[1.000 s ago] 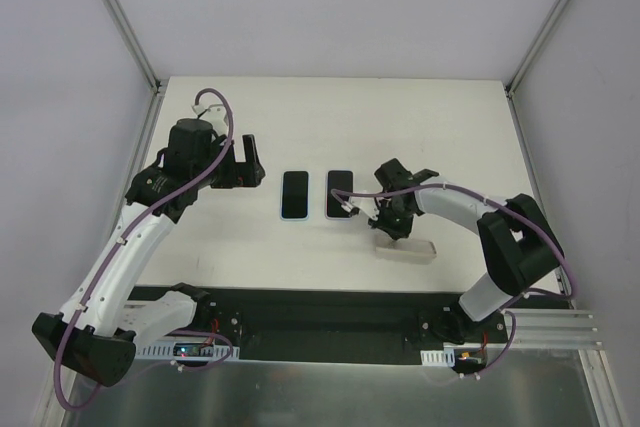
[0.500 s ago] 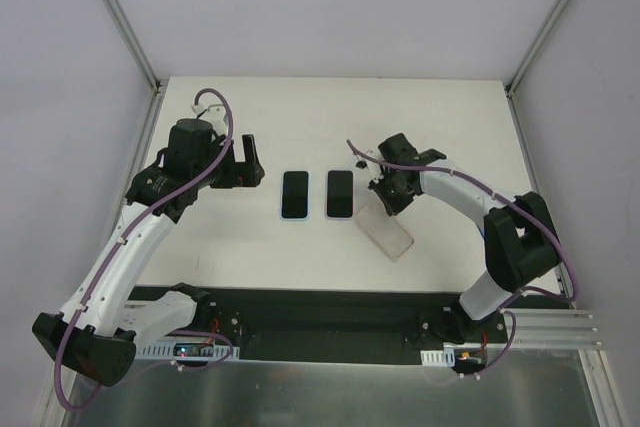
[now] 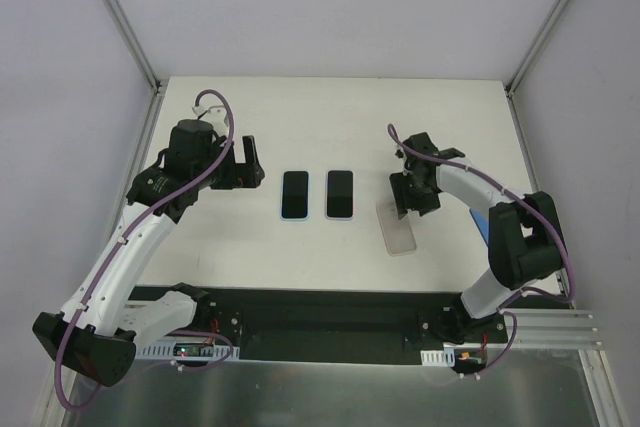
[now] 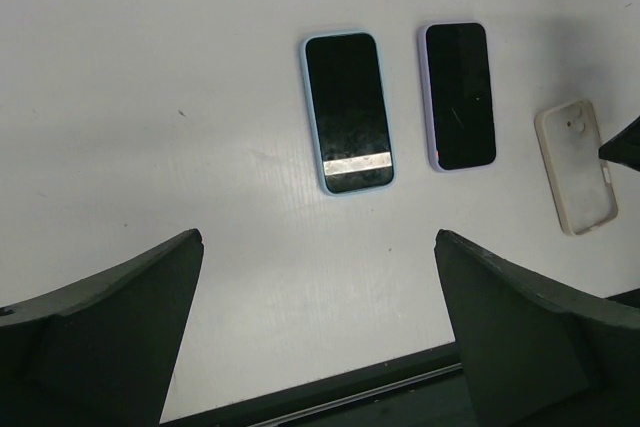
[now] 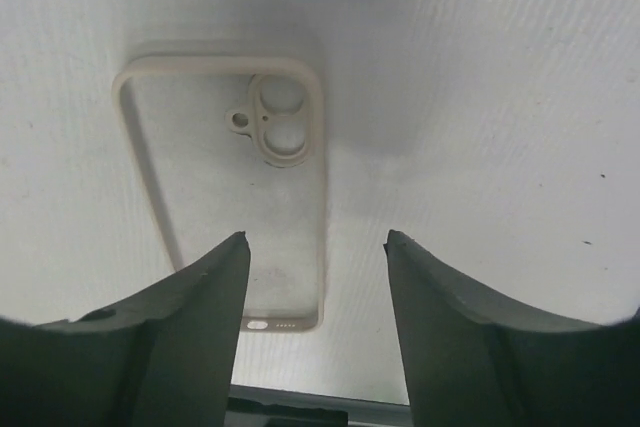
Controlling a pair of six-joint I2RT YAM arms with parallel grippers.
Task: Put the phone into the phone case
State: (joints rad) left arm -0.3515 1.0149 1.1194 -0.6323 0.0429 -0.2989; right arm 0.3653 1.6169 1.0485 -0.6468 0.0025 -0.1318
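Note:
Two dark-screened phones lie face up side by side mid-table: one with a light blue rim (image 3: 294, 195) (image 4: 347, 112), the other with a lilac rim (image 3: 340, 194) (image 4: 459, 95). To their right the empty translucent phone case (image 3: 400, 235) (image 4: 577, 166) (image 5: 225, 187) lies flat on the table, its camera cut-out at the far end. My right gripper (image 3: 408, 193) (image 5: 315, 237) hovers open just above the case's right edge, with nothing between its fingers. My left gripper (image 3: 240, 163) (image 4: 317, 234) hangs wide open left of the phones, holding nothing.
The white table (image 3: 330, 117) ends in a dark rail (image 3: 330, 312) at its near edge, close to the case's near end. Grey walls and metal frame posts (image 3: 125, 32) close off the back and sides.
The right gripper swung the case to the right, laid it flat on the table, and opened, letting it go. The left arm and both phones have not moved.

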